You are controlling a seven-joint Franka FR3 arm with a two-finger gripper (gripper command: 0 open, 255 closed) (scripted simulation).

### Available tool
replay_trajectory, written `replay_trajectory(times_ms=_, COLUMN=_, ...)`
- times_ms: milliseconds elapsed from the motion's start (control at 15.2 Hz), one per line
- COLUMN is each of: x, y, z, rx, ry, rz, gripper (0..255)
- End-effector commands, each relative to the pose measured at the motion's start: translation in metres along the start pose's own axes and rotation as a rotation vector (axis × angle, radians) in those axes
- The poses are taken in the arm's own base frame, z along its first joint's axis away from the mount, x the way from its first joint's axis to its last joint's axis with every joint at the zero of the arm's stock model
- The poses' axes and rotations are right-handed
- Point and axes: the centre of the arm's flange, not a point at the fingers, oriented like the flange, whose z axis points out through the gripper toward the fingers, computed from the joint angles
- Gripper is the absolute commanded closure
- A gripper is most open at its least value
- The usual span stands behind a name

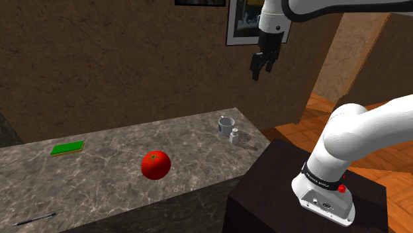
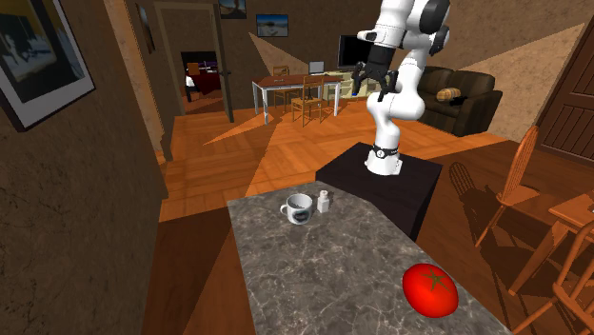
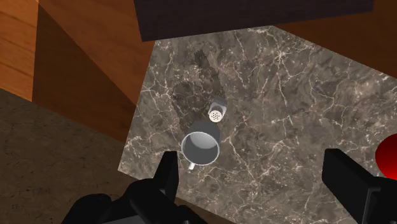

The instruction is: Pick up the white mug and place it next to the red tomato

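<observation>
A white mug [image 1: 226, 127] stands upright near the counter's end closest to the stand; it also shows as the mug [image 2: 299, 208] and from above as the mug [image 3: 200, 148]. The red tomato [image 1: 155, 165] lies on the marble counter [image 1: 112, 159], well away from the mug toward the shoulder view's left; the tomato [image 2: 429, 289] sits near the counter's front edge in the second exterior view, and a red sliver of the tomato [image 3: 385, 156] shows beside one finger. My black gripper [image 1: 262, 67] hangs high above the mug, open and holding nothing; the gripper [image 2: 371, 88] and the gripper [image 3: 254, 178] appear too.
A small white shaker [image 1: 234, 136] stands right beside the mug. A green flat object [image 1: 68, 147] and a pen [image 1: 33, 219] lie farther along the counter. The dark stand [image 1: 291, 198] adjoins the counter's end. A brown wall runs behind. Chairs [image 2: 519, 181] stand on the wooden floor.
</observation>
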Motion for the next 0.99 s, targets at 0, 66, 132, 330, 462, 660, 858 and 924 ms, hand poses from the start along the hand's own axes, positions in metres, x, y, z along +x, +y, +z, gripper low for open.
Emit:
replay_trajectory(times_ms=0, x=0.0, y=0.0, z=0.0, rx=0.0, ry=0.0, rz=0.0, gripper=0)
replay_trajectory(times_ms=66, x=0.007, y=0.001, z=0.012, rx=0.002, ry=-0.003, rz=0.002, gripper=0)
replay_trajectory(times_ms=132, x=0.013, y=0.002, z=0.023, rx=0.005, ry=-0.006, rz=0.003, gripper=0)
replay_trajectory(times_ms=330, x=0.033, y=0.004, z=0.058, rx=0.012, ry=-0.015, rz=0.008, gripper=0)
replay_trajectory(times_ms=462, x=0.046, y=0.006, z=0.082, rx=0.017, ry=-0.02, rz=0.011, gripper=0)
replay_trajectory(times_ms=660, x=0.065, y=0.008, z=0.117, rx=0.025, ry=-0.029, rz=0.015, gripper=0)
replay_trajectory(times_ms=858, x=0.084, y=0.011, z=0.153, rx=0.032, ry=-0.038, rz=0.02, gripper=0)
replay_trajectory(times_ms=924, x=0.091, y=0.011, z=0.165, rx=0.035, ry=-0.041, rz=0.021, gripper=0)
